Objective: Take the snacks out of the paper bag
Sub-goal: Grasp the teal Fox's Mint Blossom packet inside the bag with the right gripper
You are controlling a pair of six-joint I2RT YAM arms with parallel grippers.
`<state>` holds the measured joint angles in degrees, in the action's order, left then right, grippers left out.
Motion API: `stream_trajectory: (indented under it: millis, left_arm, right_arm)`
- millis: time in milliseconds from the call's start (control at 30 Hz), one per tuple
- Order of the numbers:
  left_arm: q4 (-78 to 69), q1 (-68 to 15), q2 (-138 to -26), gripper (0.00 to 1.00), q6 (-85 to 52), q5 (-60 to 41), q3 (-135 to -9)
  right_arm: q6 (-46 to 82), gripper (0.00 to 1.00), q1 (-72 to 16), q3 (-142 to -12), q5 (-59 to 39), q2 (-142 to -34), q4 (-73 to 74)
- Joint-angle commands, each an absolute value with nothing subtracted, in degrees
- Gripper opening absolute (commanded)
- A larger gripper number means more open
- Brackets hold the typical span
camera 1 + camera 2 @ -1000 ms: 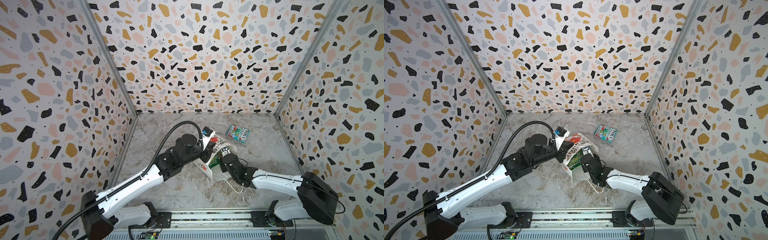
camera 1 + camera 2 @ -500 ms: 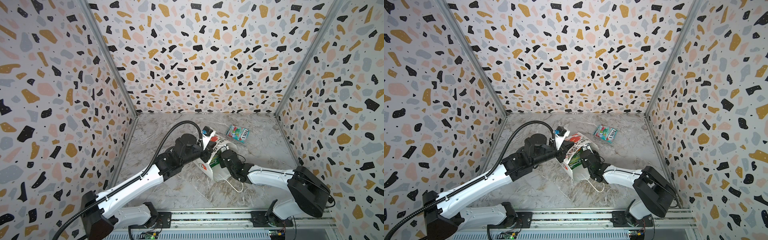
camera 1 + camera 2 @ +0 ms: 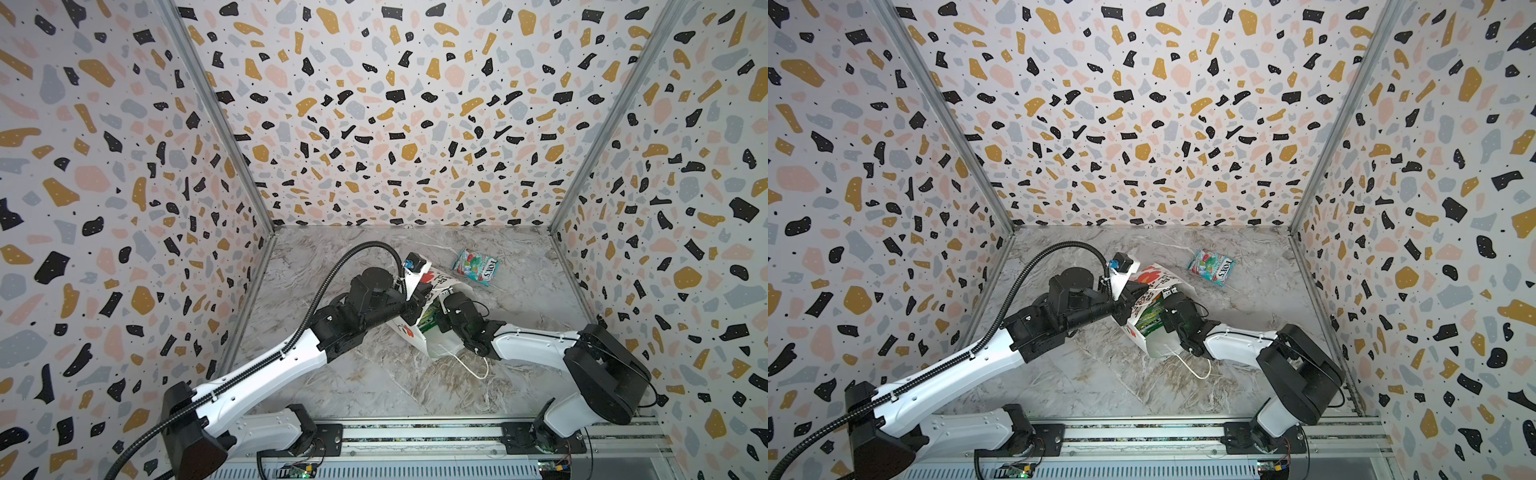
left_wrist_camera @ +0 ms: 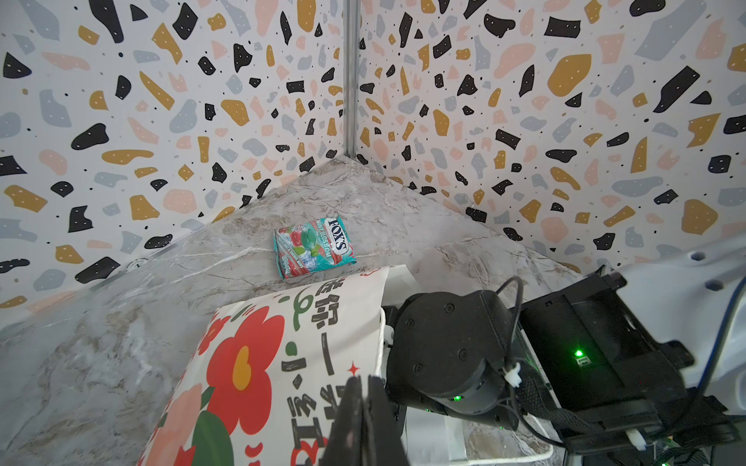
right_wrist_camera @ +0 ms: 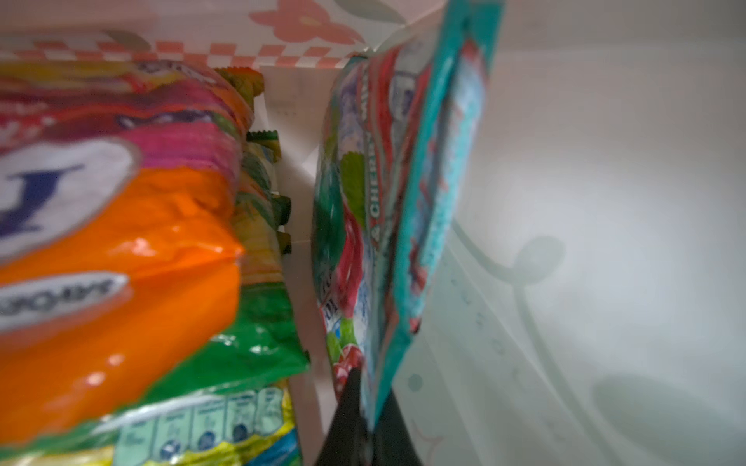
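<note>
Right end effector [image 5: 365, 403], deep inside the tilted paper bag [image 3: 437, 345], has its jaws pinched tight on the edge of a teal-and-red pouch [image 5: 403, 210] standing beside the bag's white inner wall. The left end effector [image 4: 362, 389] is clamped on the bag's printed rim. An orange pouch [image 5: 141, 262] and a green pouch [image 5: 258, 347] lie stacked alongside, and a second teal pouch [image 3: 476, 267] lies out on the surface [image 3: 374, 374]. These pouches look light, glossy and slippery, so the flat crimped seam seems the surest hold; the thin paper could crumple.
</note>
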<state>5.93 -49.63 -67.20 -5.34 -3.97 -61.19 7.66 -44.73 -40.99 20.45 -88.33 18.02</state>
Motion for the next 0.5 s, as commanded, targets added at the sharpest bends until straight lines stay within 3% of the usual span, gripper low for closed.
stream_trajectory:
  millis: [0, 467]
  left_arm:
    - [3.87, -49.68, -66.45, 0.0, -5.01, -3.92, -60.72]
    - [4.29, -49.69, -66.53, 0.0, -5.01, -1.67, -60.7]
  right_arm:
    - [7.0, 0.0, -44.56, -41.95, 18.05, -84.84, 18.35]
    - [6.86, 0.0, -45.61, -40.04, 14.55, -76.33, 10.66]
